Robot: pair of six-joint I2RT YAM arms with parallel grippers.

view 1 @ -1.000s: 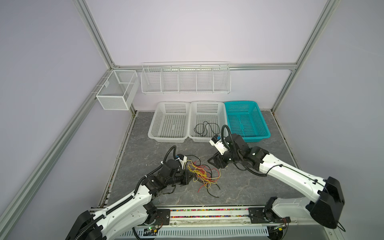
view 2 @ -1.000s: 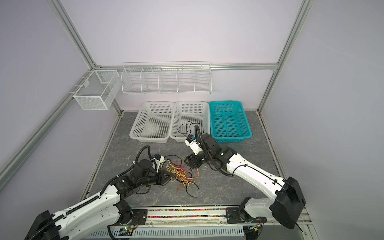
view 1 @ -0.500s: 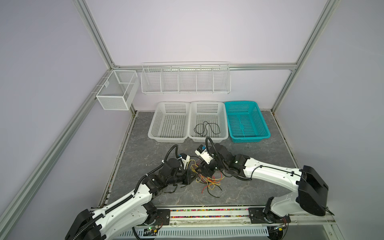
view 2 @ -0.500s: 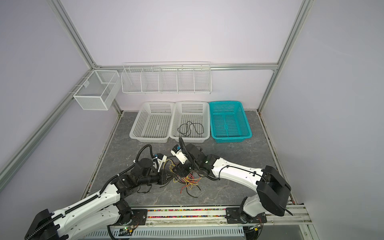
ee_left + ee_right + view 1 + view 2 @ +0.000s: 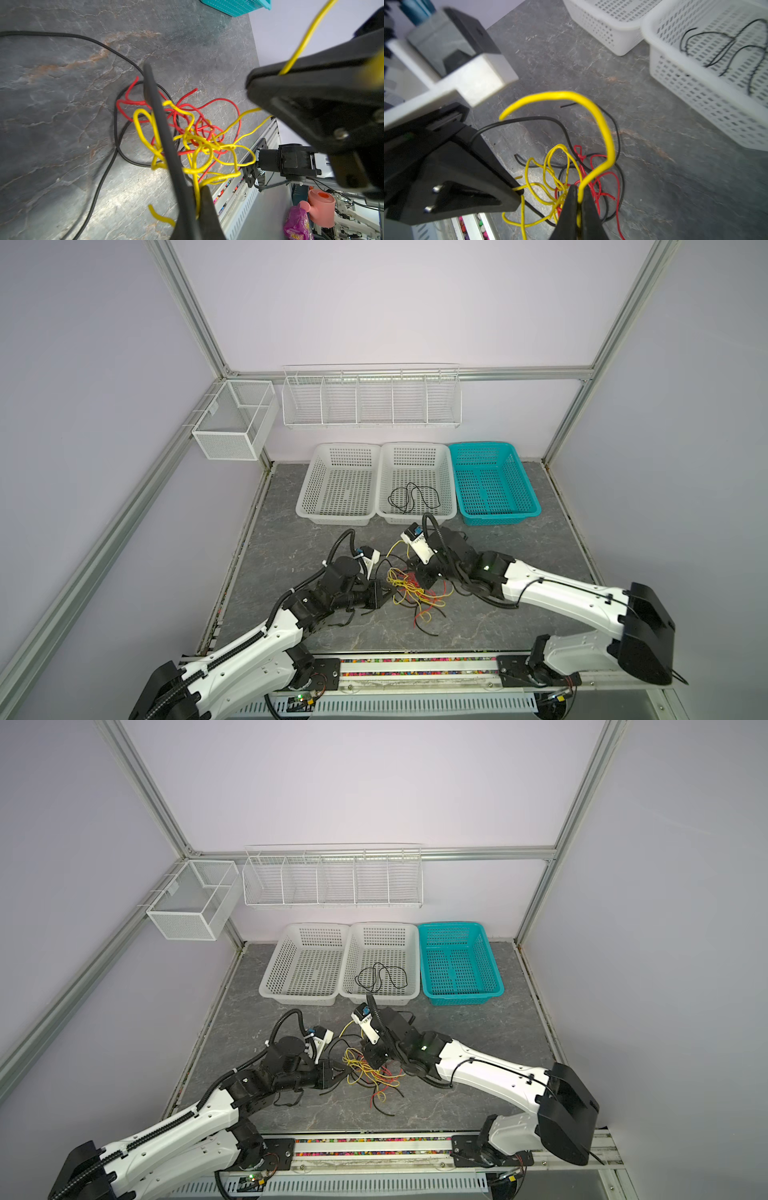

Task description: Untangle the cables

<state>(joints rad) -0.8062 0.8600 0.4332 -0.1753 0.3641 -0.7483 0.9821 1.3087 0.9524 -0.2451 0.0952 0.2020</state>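
**Cables knotted, a strand gripped in each pair of jaws**

Cables point(image 5: 415, 595) in red, yellow and black lie in a loose knot on the bench point(image 5: 291, 539), a short way out from the front wall of the middle white basket point(image 5: 415, 460) and on its robot side. One black cable point(image 5: 411, 495) already lies alone inside that basket. In the knot, yellow loops point(image 5: 199, 143) cross over the red strands point(image 5: 218, 101), and a black loop point(image 5: 116, 133) runs around and under both.

The right jaws are clenched on a yellow cable point(image 5: 609, 145), which arches up out of the knot. The left jaws, on the side of the knot farther from the basket, are also clenched with a strand point(image 5: 196, 193) pinched between them. I cannot tell whether the two hold the same cable.

The step in hand looks like freeing the yellow cable, with both grips made and the pull not yet done. The next move probably calls for the right arm to draw its strand slowly up and away while the left anchors the knot. A quick tug could cinch the red and yellow crossings tighter or drag the whole knot along the bench.
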